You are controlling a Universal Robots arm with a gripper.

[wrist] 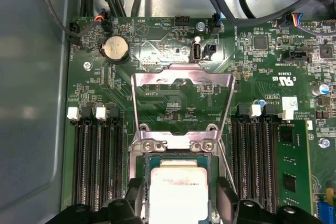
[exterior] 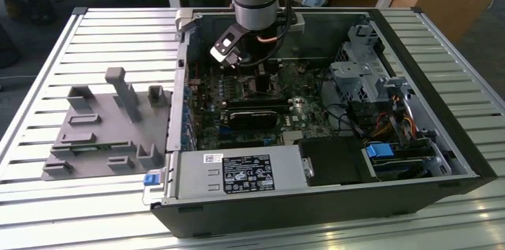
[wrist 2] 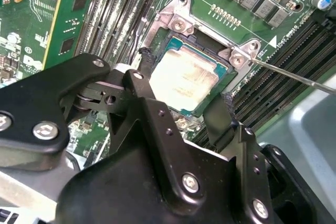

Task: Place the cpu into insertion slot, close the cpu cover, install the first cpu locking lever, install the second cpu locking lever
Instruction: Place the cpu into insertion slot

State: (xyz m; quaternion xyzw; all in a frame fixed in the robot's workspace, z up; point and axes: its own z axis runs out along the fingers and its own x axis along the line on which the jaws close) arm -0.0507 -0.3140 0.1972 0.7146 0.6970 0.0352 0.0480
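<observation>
Open computer case (exterior: 316,214) on slatted tabletop (exterior: 79,214); labelled power supply (exterior: 236,173) inside; grey plastic fixture (exterior: 103,126) on exterior view's left; coin battery (wrist: 114,50), memory slots (wrist: 97,161) on motherboard (wrist: 262,61)

The cpu (wrist: 178,195) runs off the edge in the first wrist view; in the second wrist view the gripper (wrist 2: 186,81) covers the near side of the insertion slot (wrist 2: 181,24).

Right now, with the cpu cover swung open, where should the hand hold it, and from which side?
Take the cpu cover by its free cross bar, the edge farthest from its hinge beside the cpu, coming from beyond that bar. The frame is thin and flat around a large window, so pinching across the bar's thickness probably holds best.
</observation>
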